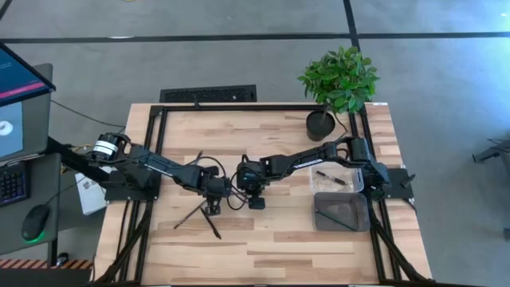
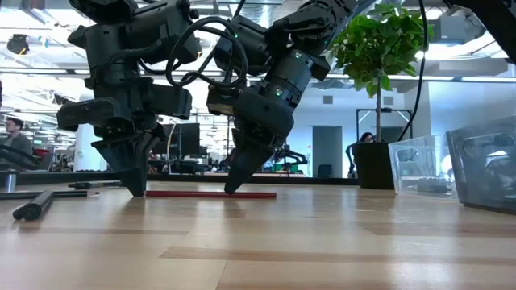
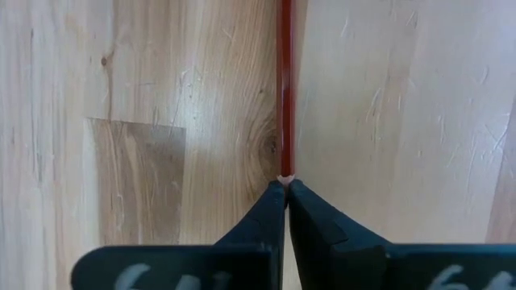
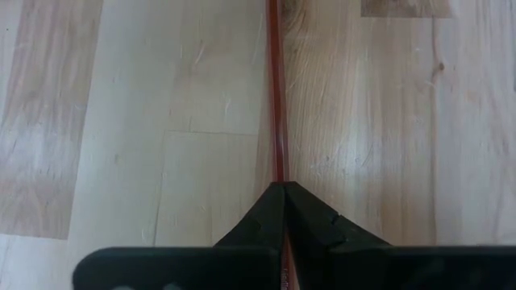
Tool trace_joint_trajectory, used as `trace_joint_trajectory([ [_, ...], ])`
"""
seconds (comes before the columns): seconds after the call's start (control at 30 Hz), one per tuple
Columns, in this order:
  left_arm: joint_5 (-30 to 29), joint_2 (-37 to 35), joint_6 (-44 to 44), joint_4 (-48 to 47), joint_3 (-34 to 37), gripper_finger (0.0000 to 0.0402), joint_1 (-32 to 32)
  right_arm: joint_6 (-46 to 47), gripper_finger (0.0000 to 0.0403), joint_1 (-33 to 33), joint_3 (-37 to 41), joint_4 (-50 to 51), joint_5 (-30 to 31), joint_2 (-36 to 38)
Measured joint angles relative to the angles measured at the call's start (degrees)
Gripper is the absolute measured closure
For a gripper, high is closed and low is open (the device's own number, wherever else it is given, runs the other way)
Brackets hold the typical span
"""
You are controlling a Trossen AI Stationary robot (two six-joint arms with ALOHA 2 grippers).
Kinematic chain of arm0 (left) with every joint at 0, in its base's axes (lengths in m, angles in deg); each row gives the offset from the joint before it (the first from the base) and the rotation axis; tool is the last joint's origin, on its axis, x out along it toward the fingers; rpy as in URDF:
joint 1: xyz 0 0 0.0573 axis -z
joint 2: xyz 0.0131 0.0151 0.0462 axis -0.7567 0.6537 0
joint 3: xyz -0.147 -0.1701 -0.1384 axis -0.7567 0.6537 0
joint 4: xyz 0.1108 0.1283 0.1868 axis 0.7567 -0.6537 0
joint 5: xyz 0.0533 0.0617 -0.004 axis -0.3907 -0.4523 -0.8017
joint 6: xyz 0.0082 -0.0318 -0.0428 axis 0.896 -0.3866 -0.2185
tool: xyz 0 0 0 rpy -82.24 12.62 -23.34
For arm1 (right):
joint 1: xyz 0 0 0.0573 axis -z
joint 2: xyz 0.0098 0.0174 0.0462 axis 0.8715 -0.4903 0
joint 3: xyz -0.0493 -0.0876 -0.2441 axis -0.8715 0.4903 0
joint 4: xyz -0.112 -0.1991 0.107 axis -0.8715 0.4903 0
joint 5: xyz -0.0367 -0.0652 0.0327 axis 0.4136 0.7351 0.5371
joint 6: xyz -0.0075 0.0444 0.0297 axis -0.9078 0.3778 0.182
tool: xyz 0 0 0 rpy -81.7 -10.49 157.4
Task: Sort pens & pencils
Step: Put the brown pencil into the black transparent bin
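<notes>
A thin red pencil lies flat on the wooden table between my two grippers. My left gripper points down at the pencil's left end, fingers shut; its wrist view shows the pencil running away from the fingertips. My right gripper points down farther along the same pencil, also shut, and a short stretch sticks out beyond it toward the table's right. In the high view both grippers meet near the table's middle. Dark pens lie loose, near-left of them. My left gripper pinches the red pencil's pale left end between its two fingertips, coming from above and pointing down. The pencil lies flat on the table. My right gripper pinches the red pencil's shaft past its middle, between its two fingers. It comes from above, one finger on each long side. The pencil lies flat on the table.
A clear bin holding dark sticks and a grey bin stand by the table's right edge. A potted plant sits at the far right corner. A monitor, keyboard and mouse are off the table's left.
</notes>
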State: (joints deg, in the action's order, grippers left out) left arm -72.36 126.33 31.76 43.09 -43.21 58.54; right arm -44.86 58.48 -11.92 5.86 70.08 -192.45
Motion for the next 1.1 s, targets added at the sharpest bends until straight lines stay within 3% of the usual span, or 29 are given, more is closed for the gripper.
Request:
trace_joint_trajectory([
  [0.5, 0.4, 0.0, 0.0, -0.3, 0.0, 0.0401, 0.0, 0.5, 0.0359, 0.0, -0.1, 1.3, 0.0, 0.0],
  [1.1, 0.8, 0.0, 0.0, -0.4, 0.0, 0.0401, 0.0, 0.4, 0.0247, -0.1, -0.1, 4.9, -0.2, 0.1],
])
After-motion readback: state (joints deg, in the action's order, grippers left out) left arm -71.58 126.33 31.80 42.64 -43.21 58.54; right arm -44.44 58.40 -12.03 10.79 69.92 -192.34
